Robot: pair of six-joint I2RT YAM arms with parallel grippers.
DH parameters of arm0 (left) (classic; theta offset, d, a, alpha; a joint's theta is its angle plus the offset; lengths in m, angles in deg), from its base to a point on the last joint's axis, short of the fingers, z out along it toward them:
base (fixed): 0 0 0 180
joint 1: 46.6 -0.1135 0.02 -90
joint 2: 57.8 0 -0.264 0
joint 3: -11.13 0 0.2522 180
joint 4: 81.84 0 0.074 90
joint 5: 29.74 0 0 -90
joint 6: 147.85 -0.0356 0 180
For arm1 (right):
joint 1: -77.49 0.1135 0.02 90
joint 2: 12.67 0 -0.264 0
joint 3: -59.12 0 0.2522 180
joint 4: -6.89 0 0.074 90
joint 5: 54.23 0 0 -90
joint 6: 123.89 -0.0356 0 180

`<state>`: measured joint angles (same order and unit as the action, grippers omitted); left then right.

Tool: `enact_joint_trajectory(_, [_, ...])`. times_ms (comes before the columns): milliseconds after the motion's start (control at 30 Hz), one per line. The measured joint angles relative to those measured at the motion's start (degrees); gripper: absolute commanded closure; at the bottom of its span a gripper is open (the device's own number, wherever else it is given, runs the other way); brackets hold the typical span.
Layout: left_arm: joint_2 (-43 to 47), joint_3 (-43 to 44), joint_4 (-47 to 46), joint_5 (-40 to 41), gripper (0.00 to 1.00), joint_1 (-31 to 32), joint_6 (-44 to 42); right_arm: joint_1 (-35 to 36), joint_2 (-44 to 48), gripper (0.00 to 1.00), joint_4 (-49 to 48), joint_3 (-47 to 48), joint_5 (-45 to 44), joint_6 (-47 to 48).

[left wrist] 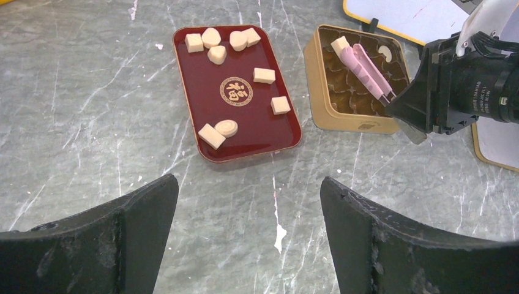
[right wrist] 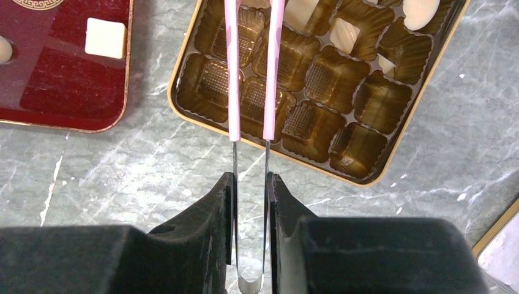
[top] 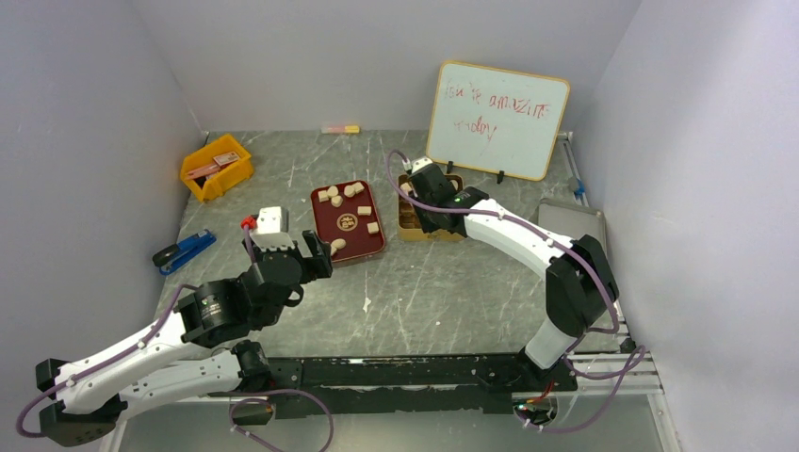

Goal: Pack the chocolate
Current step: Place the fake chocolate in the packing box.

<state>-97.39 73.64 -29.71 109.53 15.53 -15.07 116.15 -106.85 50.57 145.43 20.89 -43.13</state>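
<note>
Several pale tan chocolate pieces (left wrist: pixel 264 75) lie loose on the dark red tray (left wrist: pixel 202 86), also in the top view (top: pixel 325 221). A few more pieces (right wrist: pixel 344 33) sit in cells of the gold tin (right wrist: pixel 183 113), which stands right of the tray (top: pixel 407 224). My right gripper (right wrist: pixel 251 180) is shut on pink tweezers (right wrist: pixel 231 73) and holds them over the tin (left wrist: pixel 349 122). The tweezers' tips are out of the right wrist view. In the left wrist view the tweezers (left wrist: pixel 367 67) reach toward a piece (left wrist: pixel 340 44) at the tin's far corner. My left gripper (left wrist: pixel 249 202) is open and empty, just in front of the tray (top: pixel 300 249).
A whiteboard (top: pixel 497 118) stands behind the tin. A yellow bin (top: pixel 217 168) and a blue stapler (top: pixel 184 250) are at the left. A grey metal tray (top: pixel 570 221) lies at the right wall.
</note>
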Motion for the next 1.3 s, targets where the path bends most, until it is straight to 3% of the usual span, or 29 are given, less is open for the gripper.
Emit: enact_joint_trajectory(1300, [-0.81, 0.00, -0.85, -0.39, 0.10, 0.00, 0.11, 0.00, 0.24, 0.72, -0.04, 0.00, 0.02, 0.02])
